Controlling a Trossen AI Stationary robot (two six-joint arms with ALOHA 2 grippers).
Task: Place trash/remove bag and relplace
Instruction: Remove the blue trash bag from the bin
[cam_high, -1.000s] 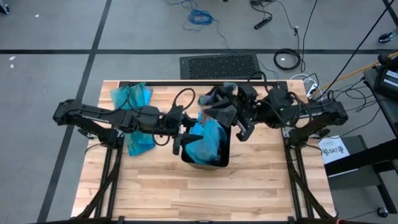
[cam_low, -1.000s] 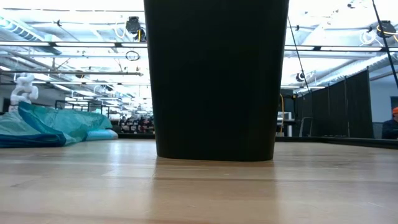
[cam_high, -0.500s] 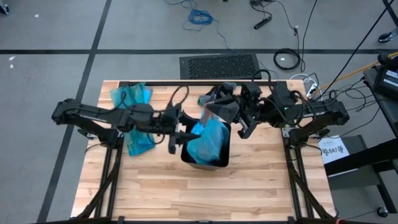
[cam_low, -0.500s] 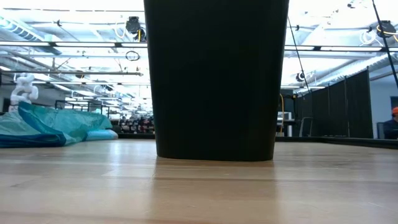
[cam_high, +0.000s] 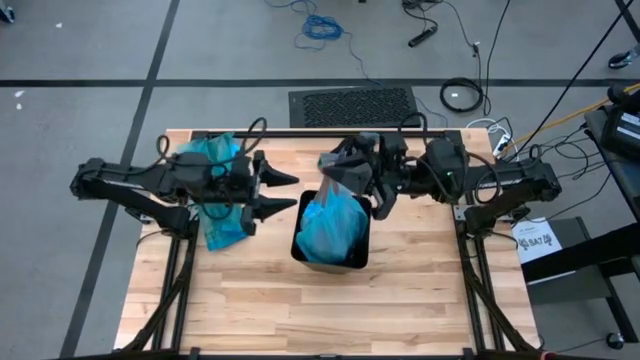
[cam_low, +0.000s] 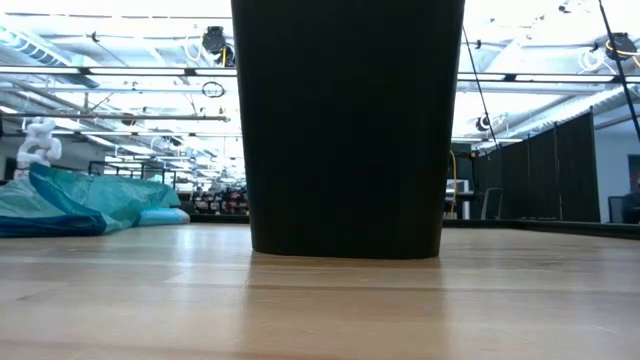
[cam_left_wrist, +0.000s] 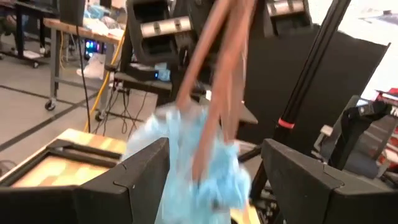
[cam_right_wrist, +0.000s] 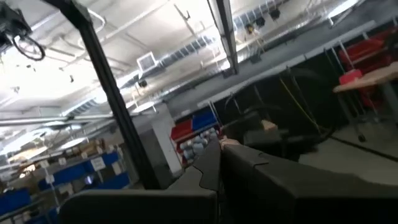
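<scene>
Overhead, a black bin (cam_high: 335, 255) is standing near the middle of the wooden desk (cam_high: 260, 300), with a blue bag (cam_high: 333, 226) bulging up out of its mouth. No loose trash is showing on the desk; whether any is lying inside the bag cannot be told.

I am holding my left gripper (cam_high: 277, 192) just to the left of the bin, apart from it, its two fingers spread wide and pointing toward the bag. Nothing is sitting between them. From my left wrist, the two dark fingers (cam_left_wrist: 118, 186) are framing the blurred blue bag (cam_left_wrist: 186, 168) ahead.

I am keeping my right gripper (cam_high: 372, 190) over the bin's far right rim, beside the top of the bag. Its fingers are pressed together, as the right wrist view is showing (cam_right_wrist: 211, 168); they are pinching the top of the bag.

A second heap of blue bags (cam_high: 215, 190) is lying on the desk's far left part, partly under my left arm. At desk height, the bin (cam_low: 347, 130) is filling the centre, and the heap (cam_low: 90, 205) is lying at the left.
</scene>
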